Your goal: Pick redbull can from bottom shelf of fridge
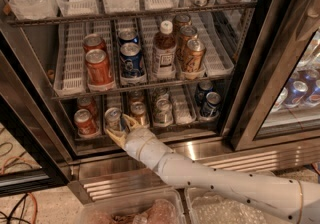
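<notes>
The redbull can point(113, 117), slim with a silver top, stands at the front of the second lane from the left on the bottom shelf point(182, 112) of the fridge point(215, 152). My gripper point(121, 129) is at the shelf's front edge, right against the can's lower right side. The white arm runs down and to the right from it, out of the fridge. The can's lower body is partly hidden behind the gripper.
On the bottom shelf stand a red-orange can point(84, 122) to the left, a gold-orange can point(139, 113) just right, silver cans point(162, 110) and blue cans point(210, 104). The rack above holds a bottle point(164, 55) and cans. The black door frame point(260, 83) stands to the right.
</notes>
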Robot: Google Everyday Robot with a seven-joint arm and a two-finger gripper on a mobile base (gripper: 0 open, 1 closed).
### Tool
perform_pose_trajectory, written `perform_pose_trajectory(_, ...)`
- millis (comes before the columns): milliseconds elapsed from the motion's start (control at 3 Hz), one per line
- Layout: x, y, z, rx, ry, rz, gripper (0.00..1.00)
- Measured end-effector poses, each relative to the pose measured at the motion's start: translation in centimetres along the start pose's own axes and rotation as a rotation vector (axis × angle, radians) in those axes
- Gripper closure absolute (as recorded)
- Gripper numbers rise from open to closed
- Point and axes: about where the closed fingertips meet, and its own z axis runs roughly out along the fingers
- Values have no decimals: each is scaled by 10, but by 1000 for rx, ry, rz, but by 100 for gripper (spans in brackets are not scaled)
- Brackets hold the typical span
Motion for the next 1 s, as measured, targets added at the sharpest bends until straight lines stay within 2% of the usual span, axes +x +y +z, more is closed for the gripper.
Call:
perform_pose_trajectory(333,3,-5,-31,-49,11,65,100)
perform_pose_trajectory(667,-4,-22,-48,-86,-52,164,100)
perform_pose_trajectory(1000,-15,-33,-48,-148,-159,297,100)
